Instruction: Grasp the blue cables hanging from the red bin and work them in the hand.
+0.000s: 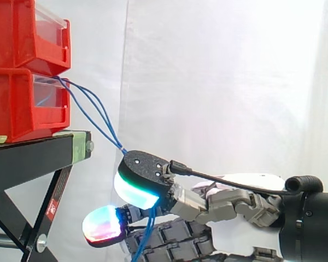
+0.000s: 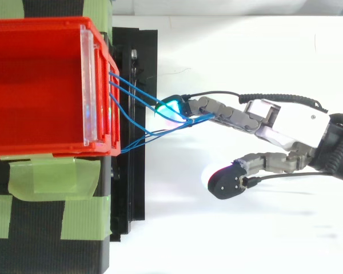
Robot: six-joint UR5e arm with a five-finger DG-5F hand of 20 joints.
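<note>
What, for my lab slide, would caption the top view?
Robot hand holds thin blue cables between its fingers, running from the red plastic bin.

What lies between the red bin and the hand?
The blue cables span it, running from the bin to the hand holding them; side and top views both show this.

Hand (image 2: 291, 123) held level, fingers (image 2: 217, 109) pinched, thumb splayed
</note>
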